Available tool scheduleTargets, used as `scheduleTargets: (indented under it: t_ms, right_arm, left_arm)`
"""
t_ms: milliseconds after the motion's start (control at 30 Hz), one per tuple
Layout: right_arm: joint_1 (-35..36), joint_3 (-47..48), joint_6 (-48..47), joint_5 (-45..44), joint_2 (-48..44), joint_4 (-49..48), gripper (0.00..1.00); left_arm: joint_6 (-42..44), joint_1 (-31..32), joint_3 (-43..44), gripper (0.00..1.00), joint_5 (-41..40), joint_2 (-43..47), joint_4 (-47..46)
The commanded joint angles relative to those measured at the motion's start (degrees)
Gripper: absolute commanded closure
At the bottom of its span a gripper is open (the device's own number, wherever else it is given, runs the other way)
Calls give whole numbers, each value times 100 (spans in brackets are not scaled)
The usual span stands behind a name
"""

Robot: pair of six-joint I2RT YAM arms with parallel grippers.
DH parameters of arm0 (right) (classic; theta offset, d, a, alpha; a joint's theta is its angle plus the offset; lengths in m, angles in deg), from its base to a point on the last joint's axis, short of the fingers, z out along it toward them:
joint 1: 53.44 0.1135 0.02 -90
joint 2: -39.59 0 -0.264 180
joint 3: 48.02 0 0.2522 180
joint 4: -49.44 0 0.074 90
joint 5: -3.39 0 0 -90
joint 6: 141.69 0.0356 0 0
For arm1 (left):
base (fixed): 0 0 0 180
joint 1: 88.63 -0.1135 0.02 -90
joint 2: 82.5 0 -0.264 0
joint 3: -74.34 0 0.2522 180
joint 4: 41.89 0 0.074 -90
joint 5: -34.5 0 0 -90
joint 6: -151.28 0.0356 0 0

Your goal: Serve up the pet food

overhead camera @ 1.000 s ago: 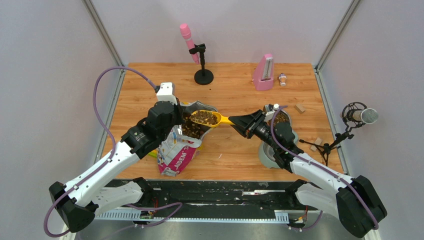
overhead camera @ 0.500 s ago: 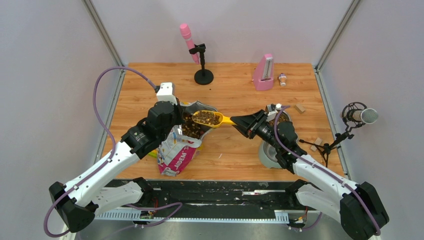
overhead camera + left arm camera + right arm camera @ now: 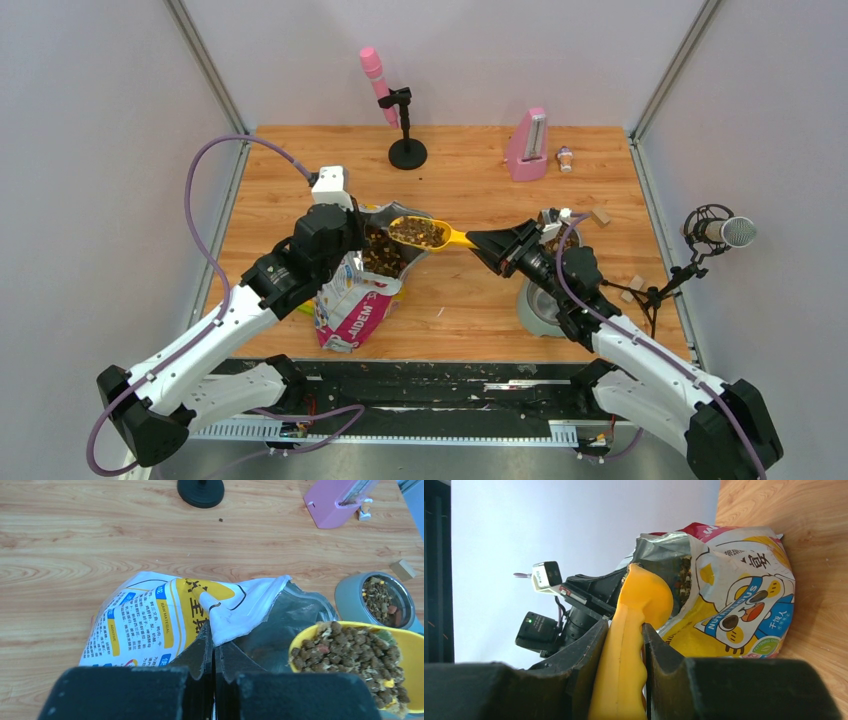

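Observation:
The printed bag [image 3: 350,305] stands open, with brown pet food [image 3: 380,255] inside it. My left gripper [image 3: 358,222] is shut on the bag's torn white rim [image 3: 240,615], holding the mouth open. My right gripper [image 3: 474,241] is shut on the handle of the yellow scoop [image 3: 452,238]. The scoop bowl, heaped with pet food [image 3: 418,231], hangs level above the bag's right edge. In the right wrist view the handle [image 3: 624,645] sits clamped between both fingers. A grey bowl [image 3: 532,305] holding some kibble [image 3: 380,594] stands right of the bag, partly hidden under my right arm.
A pink microphone on a black stand [image 3: 400,120] and a pink metronome [image 3: 527,145] stand at the back. Wooden blocks [image 3: 600,216] and a studio microphone [image 3: 720,232] are at the right. Stray kibble pieces [image 3: 440,312] lie on the wood.
My right gripper has carried the loaded scoop a little to the right, still partly over the bag's mouth. The left arm and the bag have not moved.

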Motion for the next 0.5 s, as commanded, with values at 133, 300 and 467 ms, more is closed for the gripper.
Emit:
scheduleTargets:
  t_ms: [133,300,467]
  right_arm:
    - [-47,-7,-131,-380,-712,167,100]
    - [-56,-45,-240,-570,-1117,515,100]
    - [-57,-93,-364,-1053,-1714,998,100]
  left_arm:
    - [-102,26,61,100,-3,196,-443]
    - [-101,26,63,100,-42,172,-440]
    - [-119,26,63,100,-25,161,-430]
